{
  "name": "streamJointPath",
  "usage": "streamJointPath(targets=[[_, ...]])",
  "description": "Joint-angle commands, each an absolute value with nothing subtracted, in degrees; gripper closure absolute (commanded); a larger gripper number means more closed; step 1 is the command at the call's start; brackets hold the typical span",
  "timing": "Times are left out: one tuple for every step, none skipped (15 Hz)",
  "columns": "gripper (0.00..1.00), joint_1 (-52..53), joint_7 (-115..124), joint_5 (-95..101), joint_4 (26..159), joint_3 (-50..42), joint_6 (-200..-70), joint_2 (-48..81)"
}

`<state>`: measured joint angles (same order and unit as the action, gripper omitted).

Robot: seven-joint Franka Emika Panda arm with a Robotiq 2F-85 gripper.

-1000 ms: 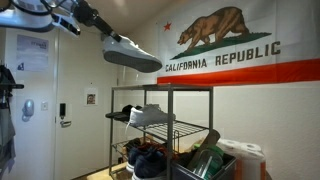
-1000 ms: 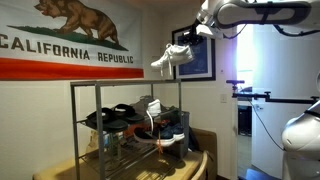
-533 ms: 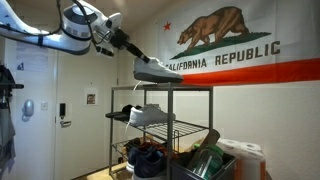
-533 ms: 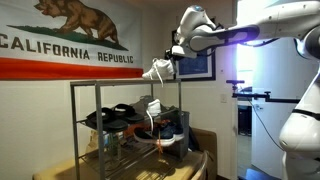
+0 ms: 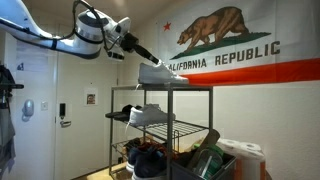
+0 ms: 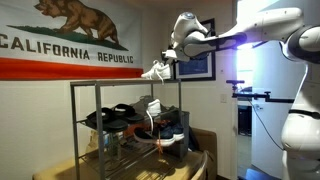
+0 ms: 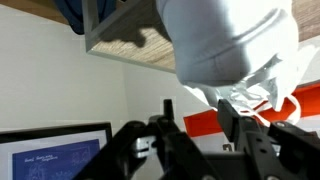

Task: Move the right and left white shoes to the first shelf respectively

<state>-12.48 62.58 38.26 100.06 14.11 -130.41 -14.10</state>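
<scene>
Although the Calif. Republic flag [image 5: 240, 50] takes up most of the far wall, the thing to watch stands in front of it: the dark grey metal rack [image 5: 170, 130], thin-framed, w/ several tiers. Its first shelf [image 5: 195, 89] is the flat top tier, just below the flag's red stripe.

The white robot arm [image 5: 60, 40] reaches in from the left in an exterior view and from the right in the one opposite [image 6: 250, 30], both times at about top-tier height.

One white shoe [image 5: 160, 73] rests at the arm's end, toe pointing over the rack, sole on the first shelf at the corner nearest the arm. The same shoe shows at the rack's right top corner in an exterior view [image 6: 157, 70], and in the wrist view it fills the upper right [image 7: 235, 50], laces dangling.

The second white shoe [image 5: 150, 115] sits on the wire tier below, also seen in an exterior view [image 6: 155, 108]. Dark shoes [image 5: 148, 158] lie on a lower tier.

The gripper [image 5: 141, 57] is letting go of the resting shoe at its heel end; its black fingers [image 7: 165, 140] show along the bottom of the wrist view, w/ a framed blue print [image 7: 50, 155] on the wall at lower left.
</scene>
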Motion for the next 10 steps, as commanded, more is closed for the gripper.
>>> streamJointPath(targets=[[0.18,-9.2,63.72,40.2,95.33,12.4,-126.55,-12.4],[0.12,-8.58,63.11,40.18,94.29,12.25,-124.97,-12.36],[0.05,-7.9,62.29,39.91,93.53,12.14,-123.13,-12.6],[0.0,-7.14,61.07,39.55,92.83,12.15,-120.54,-13.07],[0.0,-6.33,59.74,38.93,92.1,12.1,-117.98,-13.42],[0.0,-5.4,58.23,38.4,91.72,12.17,-114.79,-14.14],[0.0,-4.58,56.91,38.29,91.14,12.24,-112.14,-14.58],[0.0,-3.73,55.56,37.98,91.1,12.19,-109.87,-15.45],[0.0,-2.99,54.39,37.88,90.71,12.24,-107.72,-16.05],[0.0,-2.21,52.95,37.27,90.19,12.19,-105.87,-16.48]])
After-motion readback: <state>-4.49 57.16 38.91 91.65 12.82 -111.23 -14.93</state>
